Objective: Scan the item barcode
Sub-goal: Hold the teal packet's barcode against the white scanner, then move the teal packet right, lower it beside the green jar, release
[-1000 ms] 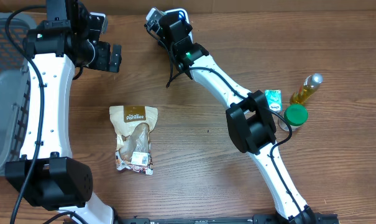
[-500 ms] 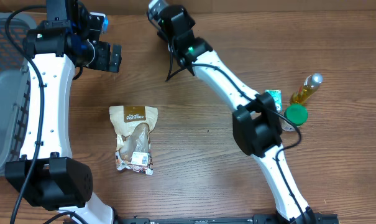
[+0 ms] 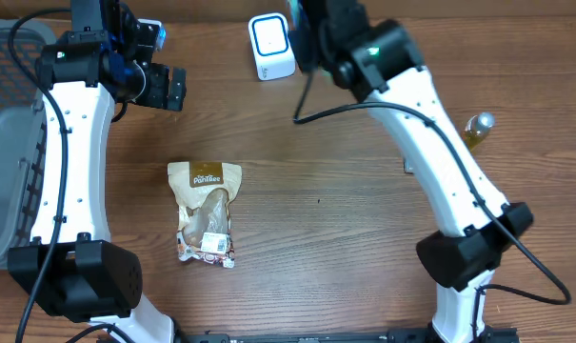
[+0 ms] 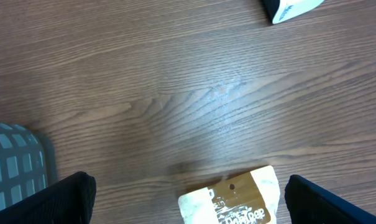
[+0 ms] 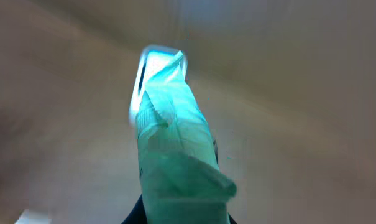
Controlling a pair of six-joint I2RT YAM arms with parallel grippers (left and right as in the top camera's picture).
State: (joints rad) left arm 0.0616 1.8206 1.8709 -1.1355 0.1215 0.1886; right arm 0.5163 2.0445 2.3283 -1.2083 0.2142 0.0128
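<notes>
Teal crinkled plastic packet [image 5: 175, 162] is sitting pinched by its lower end in the clamped right gripper [image 3: 303, 43], high above and to the right of the white box scanner with a blue-lit window [image 3: 270, 46]. Doing this well is probably meaning turning the barcode side squarely toward that window and pausing. Farther off, the left gripper [image 3: 163, 88] is hanging wide open and empty.
</notes>
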